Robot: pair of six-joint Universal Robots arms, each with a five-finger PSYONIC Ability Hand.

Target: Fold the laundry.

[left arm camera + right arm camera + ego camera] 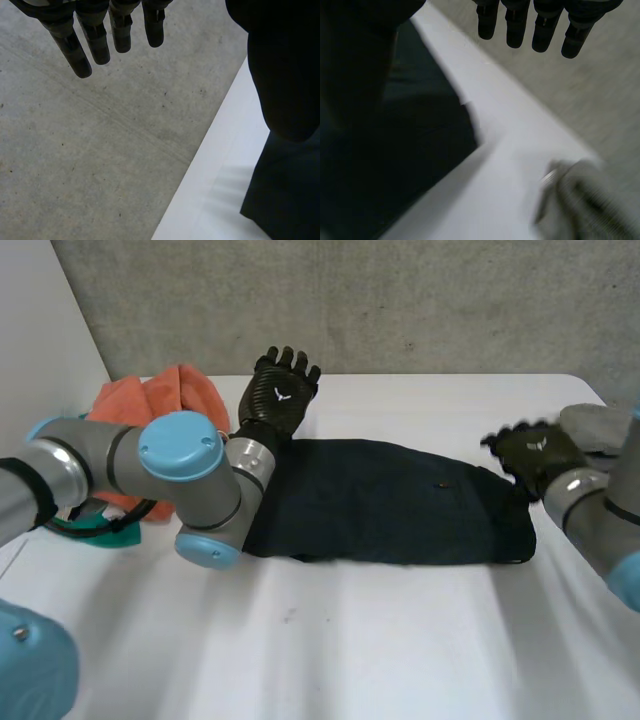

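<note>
Left arm (100, 465): fat grey tube joints, round light-blue caps (180, 452), a silver cuff at the wrist. Left robot hand (280, 395) is matte black, with a small white mark on its back. Right arm (610, 530), same grey and blue. Right robot hand (535, 452), black too, white mark again, with stubby segmented fingers (515, 27).
</note>
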